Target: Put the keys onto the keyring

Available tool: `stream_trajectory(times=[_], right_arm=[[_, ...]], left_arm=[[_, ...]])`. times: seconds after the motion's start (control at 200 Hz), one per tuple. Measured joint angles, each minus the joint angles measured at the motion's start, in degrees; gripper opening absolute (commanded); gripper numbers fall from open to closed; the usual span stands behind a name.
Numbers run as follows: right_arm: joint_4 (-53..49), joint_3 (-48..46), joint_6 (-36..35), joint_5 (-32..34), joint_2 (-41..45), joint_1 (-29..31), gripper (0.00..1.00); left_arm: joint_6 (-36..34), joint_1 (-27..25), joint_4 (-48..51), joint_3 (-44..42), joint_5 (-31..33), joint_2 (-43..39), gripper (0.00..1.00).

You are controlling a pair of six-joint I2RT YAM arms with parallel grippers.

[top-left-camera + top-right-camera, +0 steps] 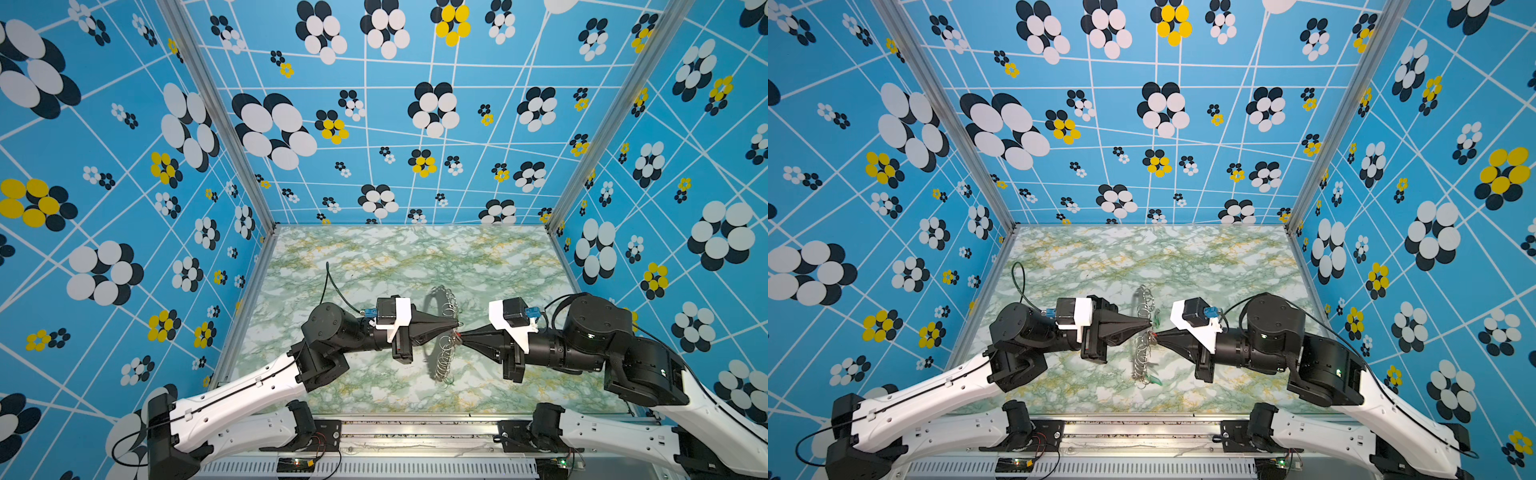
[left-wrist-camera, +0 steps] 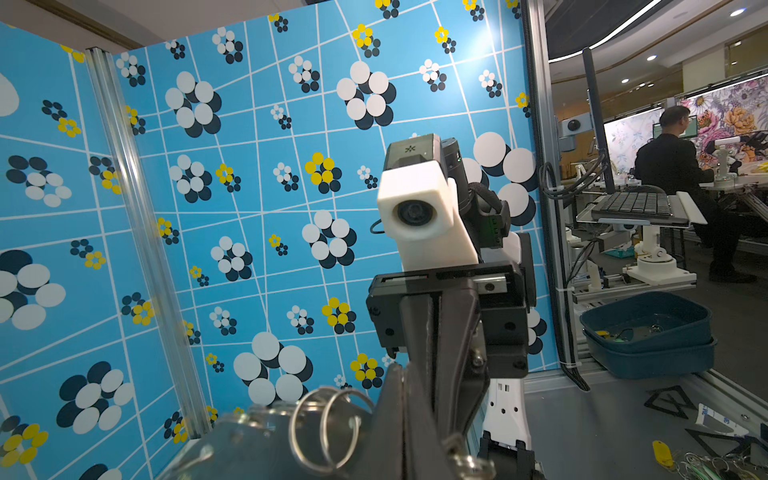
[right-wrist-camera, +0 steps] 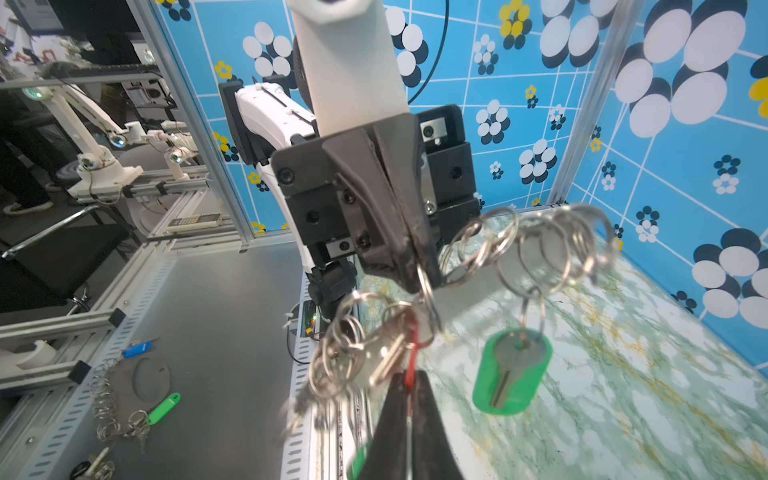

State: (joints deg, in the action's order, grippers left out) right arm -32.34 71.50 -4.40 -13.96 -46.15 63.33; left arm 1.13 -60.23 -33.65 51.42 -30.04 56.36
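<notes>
In both top views the two arms meet near the middle of the desk point(image 1: 332, 257). The left end effector point(image 1: 455, 324) comes in from 9 o'clock. The right end effector point(image 1: 464, 335) comes in from 3 o'clock. Their tips almost touch.

The keyring point(image 1: 445, 362) is held up between them, off the desk. From above it looks thin, like a line going from 12 o'clock to 6 o'clock. Its grey body shows on the 9 o'clock side of its rings. The left end effector is closed tight on the keyring, about halfway along it.

In the right wrist view the silver rings point(image 3: 552, 249) curl in a row along the keyring. The green key point(image 3: 513, 370) hangs down from one ring. The right end effector is pinched closed on the red key point(image 3: 411, 363). It holds the red tag right beside the rings, near the left end effector's tip. Those rings look blurry, so I cannot tell if the red key is on one.
</notes>
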Motion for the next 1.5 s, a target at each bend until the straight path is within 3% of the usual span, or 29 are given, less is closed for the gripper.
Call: stream_trajectory(times=[0.435,0.83,0.935,1.015,1.499], right_arm=[[5.8,-1.7,1.9,-3.6,-1.2,0.0,0.00],[3.0,-1.6,1.8,-2.2,0.2,0.0,0.00],[2.1,-1.6,2.0,-1.5,0.7,0.0,0.22],[1.7,-1.6,1.7,-1.4,1.1,0.0,0.29],[0.8,-1.6,1.2,0.0,1.9,0.0,0.38]], left_arm=[[1.5,0.3,-2.7,-0.4,-1.0,0.0,0.00],[1.4,0.7,-2.0,-0.7,-1.0,-0.3,0.00],[1.3,0.7,-1.5,-0.7,-1.0,-0.3,0.00],[1.3,0.7,-1.4,-0.8,-0.9,-0.3,0.00],[1.3,0.9,-1.1,-0.8,-0.8,-0.3,0.00]])
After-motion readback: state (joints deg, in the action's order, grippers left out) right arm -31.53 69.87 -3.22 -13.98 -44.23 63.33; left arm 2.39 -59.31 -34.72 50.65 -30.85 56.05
